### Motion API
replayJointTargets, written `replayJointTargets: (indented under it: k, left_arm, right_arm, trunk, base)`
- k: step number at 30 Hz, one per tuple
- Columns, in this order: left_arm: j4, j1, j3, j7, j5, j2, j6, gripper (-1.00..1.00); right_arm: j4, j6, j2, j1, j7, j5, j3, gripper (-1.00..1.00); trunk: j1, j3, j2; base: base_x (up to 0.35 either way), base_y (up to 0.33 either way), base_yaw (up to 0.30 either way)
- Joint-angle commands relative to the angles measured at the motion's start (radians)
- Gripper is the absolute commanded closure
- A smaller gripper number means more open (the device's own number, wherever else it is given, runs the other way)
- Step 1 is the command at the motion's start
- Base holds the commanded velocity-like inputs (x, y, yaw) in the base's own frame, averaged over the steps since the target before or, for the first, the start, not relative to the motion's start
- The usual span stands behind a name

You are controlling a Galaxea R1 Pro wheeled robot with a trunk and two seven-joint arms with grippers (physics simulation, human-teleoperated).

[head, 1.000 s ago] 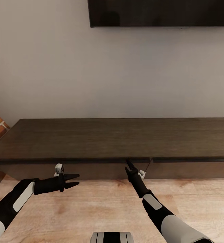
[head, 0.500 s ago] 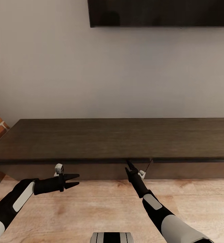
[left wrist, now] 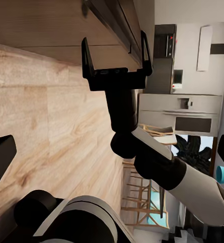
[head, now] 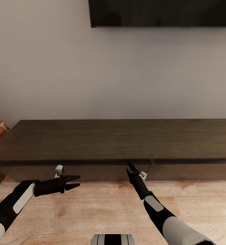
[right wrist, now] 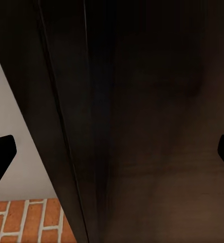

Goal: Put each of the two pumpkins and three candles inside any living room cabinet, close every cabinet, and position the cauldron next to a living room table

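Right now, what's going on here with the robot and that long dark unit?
The robot faces the cabinet, a long, low dark wooden unit under a wall-mounted screen. Its right gripper is open and reaches up to the top edge of a drawer front. The left gripper hangs open over the wooden floor, holding nothing.

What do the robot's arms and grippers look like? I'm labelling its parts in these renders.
Both arms are glossy black with white forearm panels and white upper shells. The left gripper and right gripper have two slim black pointed fingers, each with a small white block beside its wrist.
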Motion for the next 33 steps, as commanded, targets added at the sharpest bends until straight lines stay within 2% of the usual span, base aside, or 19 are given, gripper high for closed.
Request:
replayJointTargets:
  k: [1, 25, 26, 33]
  left_arm:
    - [0.000, -0.001, -0.003, -0.002, 0.004, 0.001, 0.005, -1.00]
    - [0.000, -0.001, -0.003, -0.002, 0.002, 0.002, 0.005, -1.00]
    - [0.000, -0.001, -0.003, -0.002, 0.002, 0.002, 0.005, -1.00]
    - [0.000, -0.001, -0.003, -0.002, 0.002, 0.002, 0.005, -1.00]
  right_arm:
    - [0.001, 0.008, 0.000, -0.001, 0.004, -0.010, 0.003, -1.00]
    - [0.001, 0.008, 0.000, -0.001, 0.002, -0.009, 0.003, -1.00]
    - [0.001, 0.008, 0.000, -0.001, 0.002, -0.009, 0.003, 1.00]
    - [0.001, 0.007, 0.000, -0.001, 0.002, -0.009, 0.003, 1.00]
  trunk:
    - [0.000, -0.001, 0.000]
    - [0.000, -0.001, 0.000]
    - [0.000, -0.001, 0.000]
    - [0.000, -0.001, 0.000]
  base:
    - [0.000, 0.000, 0.000]
    - [0.000, 0.000, 0.000]
    - [0.000, 0.000, 0.000]
    - [0.000, 0.000, 0.000]
